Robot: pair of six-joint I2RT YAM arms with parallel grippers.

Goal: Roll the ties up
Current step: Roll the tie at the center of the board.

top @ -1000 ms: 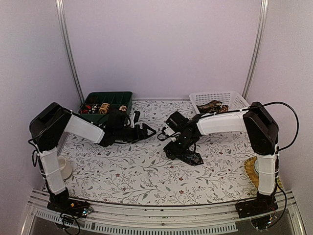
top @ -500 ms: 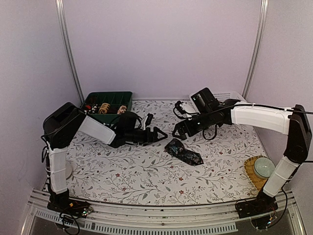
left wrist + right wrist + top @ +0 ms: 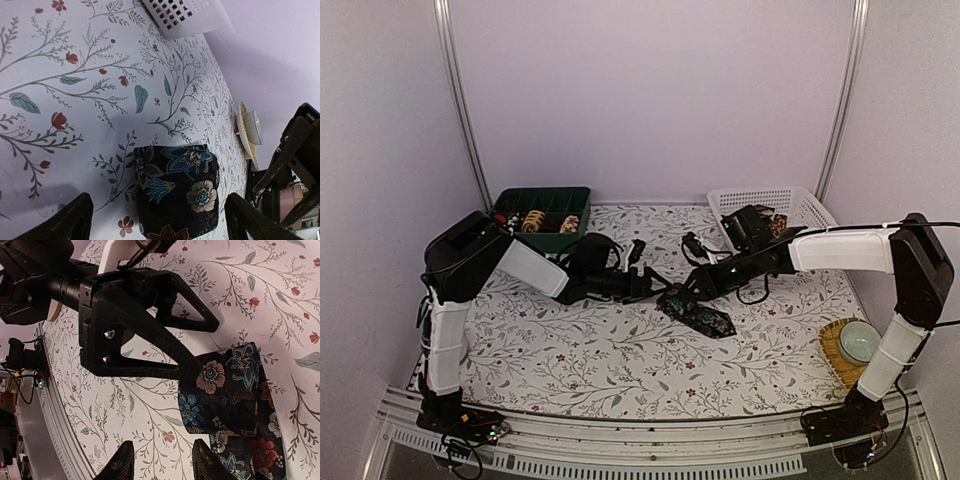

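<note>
A dark floral tie (image 3: 697, 312) lies partly rolled on the flowered tablecloth in the middle, its coiled end toward the left arm. In the left wrist view the roll (image 3: 177, 187) sits between the wide-apart fingers of my left gripper (image 3: 157, 222), which is open and straddles it without touching. My left gripper (image 3: 645, 284) reaches it from the left. My right gripper (image 3: 693, 287) hovers at the roll's far side. In the right wrist view the right gripper (image 3: 164, 465) is open with only tablecloth between its fingers, and the tie (image 3: 235, 405) lies just beside it.
A white mesh basket (image 3: 800, 203) at the back right holds more ties (image 3: 757, 217). A dark green compartment tray (image 3: 555, 200) at the back left holds coiled ties. A bowl (image 3: 860, 342) on a woven mat sits at the right edge.
The right arm lifted off the tie, stretched out, then came back to hover beside the roll with its jaws narrower. The left arm reached rightward until its open fingers straddled the roll.
</note>
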